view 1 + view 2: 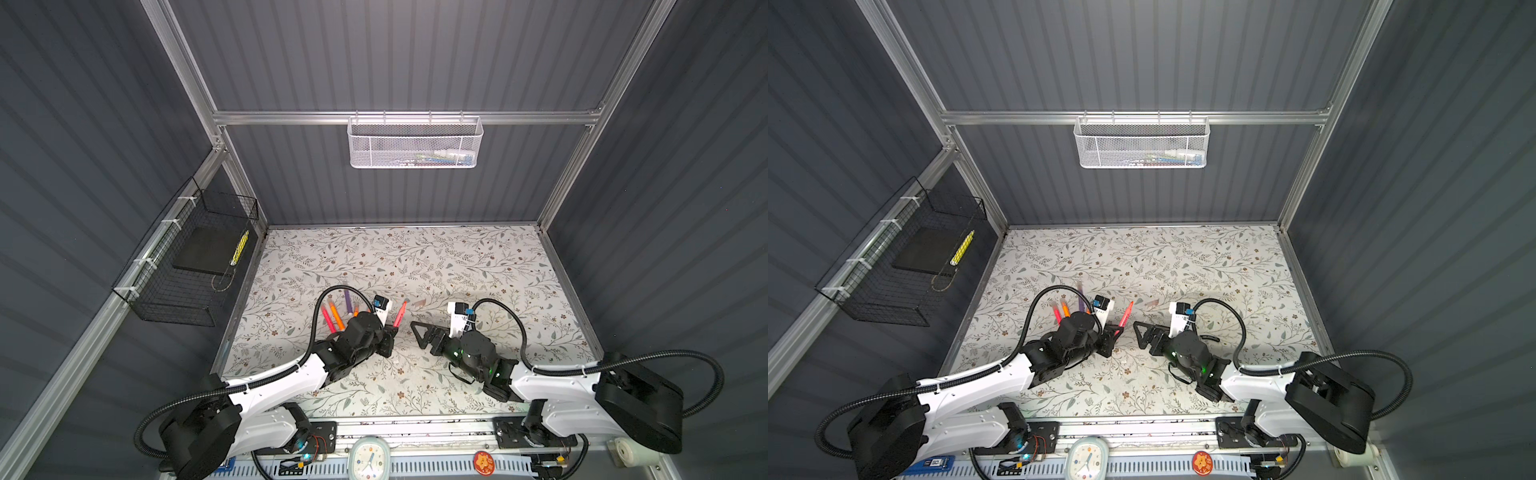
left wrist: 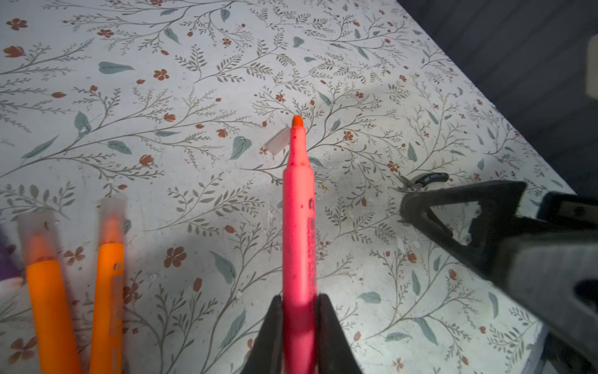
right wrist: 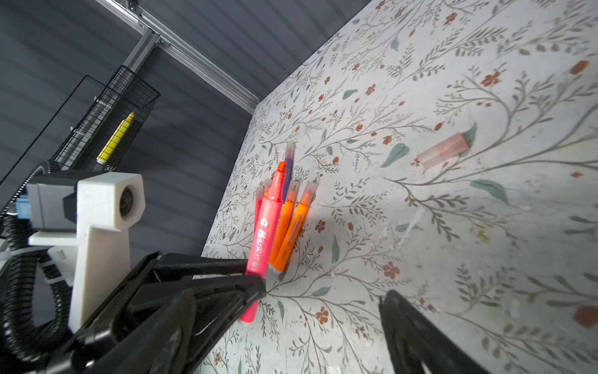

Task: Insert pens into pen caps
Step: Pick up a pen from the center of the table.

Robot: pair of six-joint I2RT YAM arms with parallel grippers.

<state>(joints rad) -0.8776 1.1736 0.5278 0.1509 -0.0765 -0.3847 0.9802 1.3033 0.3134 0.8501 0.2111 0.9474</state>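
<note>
In both top views I see a white mesh basket (image 1: 415,143) upper centre, a black wire basket (image 1: 174,307) left, a clock (image 1: 369,459) at the bottom edge.

robot lab cell: aluminium frame (image 1: 291,117), grey panel walls (image 1: 395,54) (floral tabletop (image 1: 415,257))

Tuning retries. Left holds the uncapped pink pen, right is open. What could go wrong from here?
The loose cap is small, translucent and lies flat on the table; the open right gripper may nudge it away or pinch it crooked.
On the left gripper the jaws hold the pink pen near its tail, so the long free end could tilt or slip when pushed into the cap.
</note>
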